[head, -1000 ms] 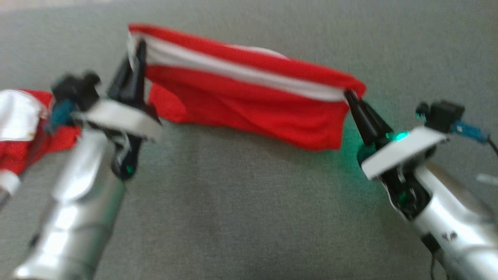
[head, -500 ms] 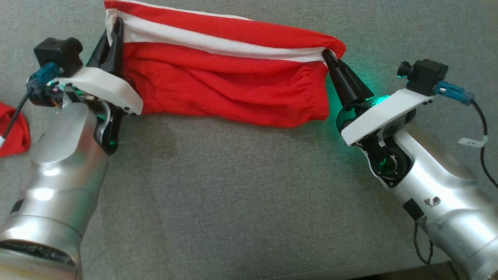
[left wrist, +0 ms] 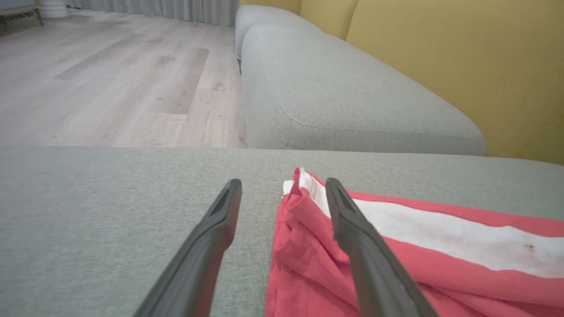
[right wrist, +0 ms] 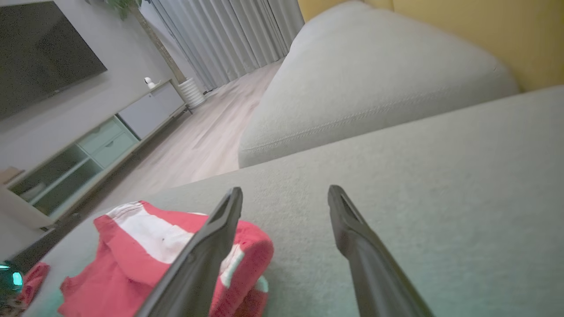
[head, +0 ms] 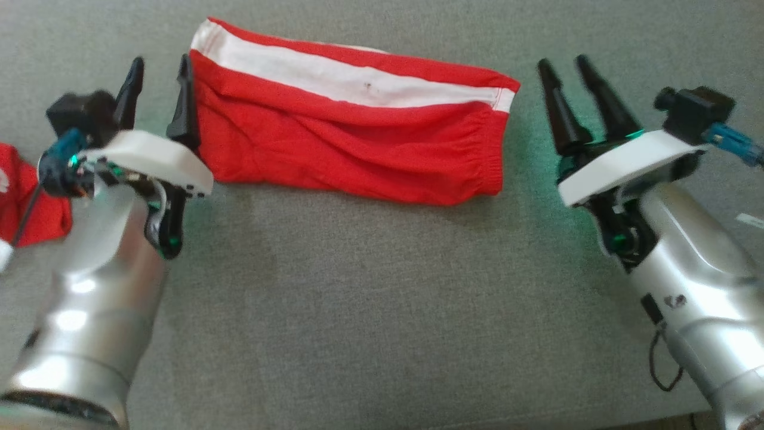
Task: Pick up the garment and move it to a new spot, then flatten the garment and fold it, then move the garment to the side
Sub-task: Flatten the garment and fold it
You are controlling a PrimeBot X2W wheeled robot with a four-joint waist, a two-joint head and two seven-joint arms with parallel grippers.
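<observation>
One red garment (head: pixel 352 137) with a single white stripe along its far edge is seen lying spread on the grey sofa seat (head: pixel 370 310), between the two arms. A second piece of red and white cloth (head: pixel 30 197) is seen bunched at the left edge of the head view, well apart from the garment and partly hidden by the left arm. Two grippers are counted, each with two long dark fingers. The left gripper (head: pixel 162 60) is held with its jaws spread wide and nothing clamped; its inner finger is placed against the garment's left edge, and in the left wrist view the corner of the cloth is seen lying in the gap between the fingers. The right gripper (head: pixel 562 61) is likewise spread apart and empty, and is set just beside the garment's right end without contact. The seat is covered in plain grey woven fabric. One neighbouring seat cushion (left wrist: pixel 343 97) is seen beyond it, backed by yellow cushions (left wrist: pixel 462 66). A pale wooden floor (left wrist: pixel 110 88), grey curtains (right wrist: pixel 233 39), one dark television (right wrist: pixel 39 57) and one low cabinet (right wrist: pixel 101 141) are visible in the room.
</observation>
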